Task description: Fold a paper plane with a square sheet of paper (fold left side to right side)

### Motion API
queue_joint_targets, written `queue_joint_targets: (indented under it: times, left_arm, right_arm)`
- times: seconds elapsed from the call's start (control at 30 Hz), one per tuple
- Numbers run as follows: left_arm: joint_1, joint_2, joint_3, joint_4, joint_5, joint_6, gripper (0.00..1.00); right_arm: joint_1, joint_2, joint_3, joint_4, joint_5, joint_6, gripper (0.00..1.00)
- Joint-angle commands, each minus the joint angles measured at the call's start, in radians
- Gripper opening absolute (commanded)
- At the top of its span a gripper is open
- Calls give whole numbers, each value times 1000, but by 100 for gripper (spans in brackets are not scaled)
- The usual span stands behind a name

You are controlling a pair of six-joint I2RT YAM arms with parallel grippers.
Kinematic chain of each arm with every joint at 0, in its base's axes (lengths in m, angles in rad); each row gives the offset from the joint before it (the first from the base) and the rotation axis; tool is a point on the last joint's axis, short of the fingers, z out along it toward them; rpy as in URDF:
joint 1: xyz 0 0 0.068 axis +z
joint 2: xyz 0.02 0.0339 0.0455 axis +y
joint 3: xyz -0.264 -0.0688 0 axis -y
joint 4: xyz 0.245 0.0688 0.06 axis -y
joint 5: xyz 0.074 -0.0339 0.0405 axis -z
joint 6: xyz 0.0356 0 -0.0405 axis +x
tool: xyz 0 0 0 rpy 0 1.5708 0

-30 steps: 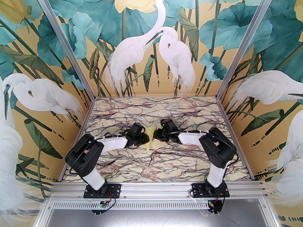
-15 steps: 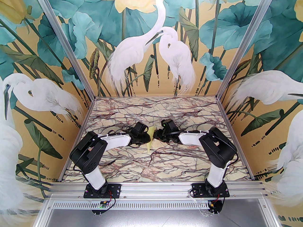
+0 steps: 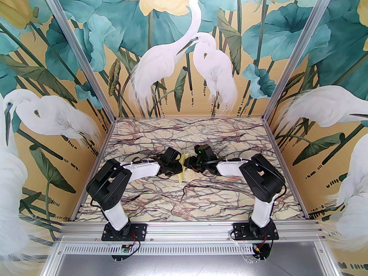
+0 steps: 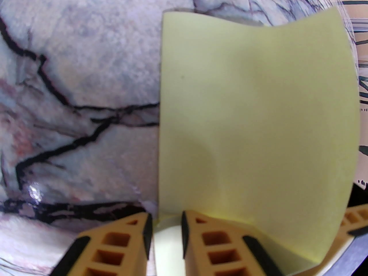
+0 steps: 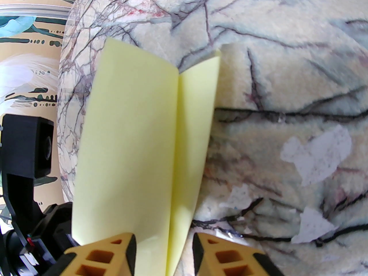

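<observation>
The square sheet of paper [image 3: 181, 178] is pale yellow and stands bent in a V on the marble table, mid-table between the two grippers. In the left wrist view one flap of the sheet [image 4: 253, 125] rises upright and leans across my right finger [image 4: 218, 240]. My left gripper [image 4: 165, 224] shows a narrow gap, with the sheet's corner at its tips. In the right wrist view the sheet's crease [image 5: 176, 154] runs down between the fingers of my right gripper [image 5: 164, 239], which stands open around it. Seen from above, the left gripper [image 3: 178, 166] and right gripper [image 3: 187, 163] face each other across the sheet.
Small white scraps or patches [image 5: 319, 157] lie on the marble to the right of the sheet. The left wrist's black camera housing [image 5: 26, 148] sits close on the sheet's other side. Painted walls [image 3: 86, 142] close in the table on three sides.
My right gripper's jaws have widened around the sheet. The left arm has swung right and pushed its flap more upright, so the sheet looks narrower from above.
</observation>
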Motion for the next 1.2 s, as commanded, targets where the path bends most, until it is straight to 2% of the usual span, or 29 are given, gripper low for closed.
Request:
queue_joint_targets:
  times: [0.0,0.13,0.4,0.5,0.6,1.03,1.17]
  left_arm:
    - [-37,104,-10,59,72,-9,26]
    - [-38,105,-10,59,75,-14,26]
    - [-35,86,-19,68,77,-26,26]
    - [-30,65,-37,91,79,-28,18]
    - [-24,67,-40,107,95,-13,15]
    - [-1,48,-83,168,131,-36,16]
    - [25,14,-108,176,140,-40,19]
  right_arm:
    - [-6,25,-15,61,-31,27,42]
    - [-6,7,-44,95,-38,36,47]
    - [-7,44,-50,122,-46,46,47]
    - [-6,52,-40,111,-38,46,46]
    - [-7,58,-31,90,-26,38,47]
    - [-7,78,0,14,0,14,43]
    - [-7,81,5,1,7,11,42]
